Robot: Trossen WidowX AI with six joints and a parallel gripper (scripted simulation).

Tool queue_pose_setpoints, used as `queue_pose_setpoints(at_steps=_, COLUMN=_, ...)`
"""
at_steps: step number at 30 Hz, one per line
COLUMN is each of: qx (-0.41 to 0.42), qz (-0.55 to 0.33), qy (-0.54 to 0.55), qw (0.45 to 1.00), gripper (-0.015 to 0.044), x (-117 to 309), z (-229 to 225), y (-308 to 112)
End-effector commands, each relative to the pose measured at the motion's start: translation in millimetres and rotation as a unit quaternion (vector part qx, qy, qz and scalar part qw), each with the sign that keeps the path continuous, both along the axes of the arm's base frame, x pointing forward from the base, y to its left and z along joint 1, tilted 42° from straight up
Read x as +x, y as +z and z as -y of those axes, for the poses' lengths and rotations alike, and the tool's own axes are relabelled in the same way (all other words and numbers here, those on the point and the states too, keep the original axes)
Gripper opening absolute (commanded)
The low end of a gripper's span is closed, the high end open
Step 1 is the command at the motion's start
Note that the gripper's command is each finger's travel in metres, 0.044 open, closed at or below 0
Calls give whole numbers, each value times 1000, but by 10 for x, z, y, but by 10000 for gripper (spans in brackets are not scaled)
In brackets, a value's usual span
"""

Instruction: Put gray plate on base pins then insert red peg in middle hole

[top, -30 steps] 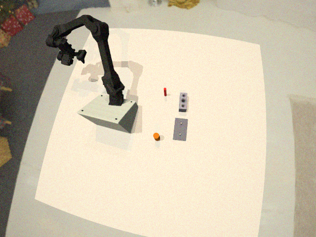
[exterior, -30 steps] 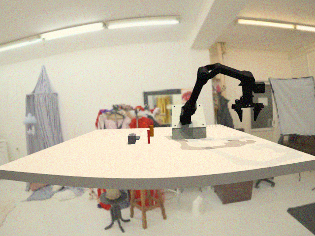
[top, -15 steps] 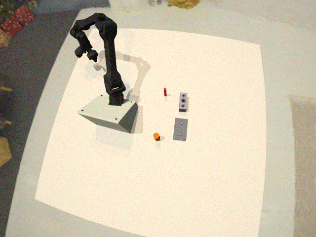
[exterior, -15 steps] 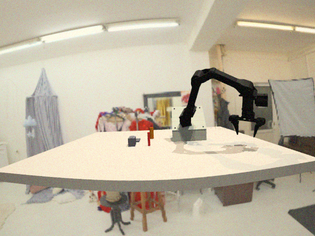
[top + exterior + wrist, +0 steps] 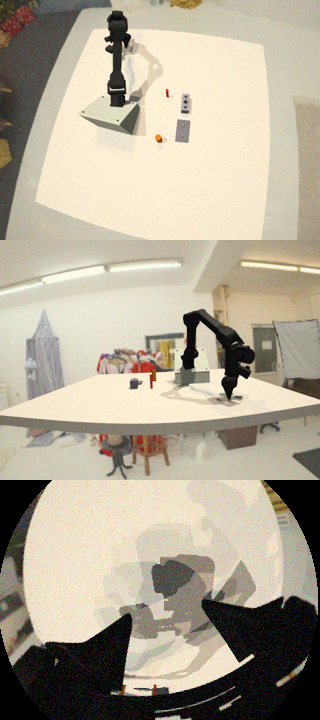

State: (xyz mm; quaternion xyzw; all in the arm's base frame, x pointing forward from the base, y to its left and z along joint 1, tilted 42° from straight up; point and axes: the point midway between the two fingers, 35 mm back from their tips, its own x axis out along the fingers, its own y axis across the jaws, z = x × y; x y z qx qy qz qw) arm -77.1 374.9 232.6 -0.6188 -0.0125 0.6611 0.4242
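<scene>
Top view: no writing is legible; the claw (image 5: 108, 44) (image 5: 229, 398) (image 5: 167, 610) gapes wide, gripping nothing, while the red peg (image 5: 167, 93) (image 5: 151, 381) (image 5: 155, 689) stands at the gray plate's (image 5: 185, 103) (image 5: 133, 383) ten o'clock.

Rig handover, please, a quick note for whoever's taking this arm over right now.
Jaws: open, nothing between them, low over the table, away from the parts.
Gray plate: the three-hole block, standing on the table beside the base, not on it.
Base: both pins bare.
Red peg: upright on the table, near the plate.
Orange cylinder: upright on its own; the task doesn't name it.
Done: neither step.
Left: plate flat onto the pins, then peg into the middle hole and release.
</scene>
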Motion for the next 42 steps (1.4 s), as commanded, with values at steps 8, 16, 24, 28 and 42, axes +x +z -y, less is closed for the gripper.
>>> queue_pose_setpoints(at_steps=8, qx=71, qz=-232, qy=-348, qw=906, gripper=440, x=1317, z=63, y=171)
queue_pose_setpoints(at_steps=16, qx=100, qz=-363, qy=-576, qw=726, gripper=440, x=2214, z=448, y=64)
queue_pose_setpoints(at_steps=24, qx=109, qz=-454, qy=-751, qw=467, gripper=440, x=3029, z=1082, y=-252)
queue_pose_setpoints(at_steps=28, qx=110, qz=-487, qy=-808, qw=314, gripper=440, x=3366, z=1479, y=-436)
queue_pose_setpoints(at_steps=42, qx=104, qz=-536, qy=-792, qw=-274, gripper=440, x=4067, z=3190, y=-1119)
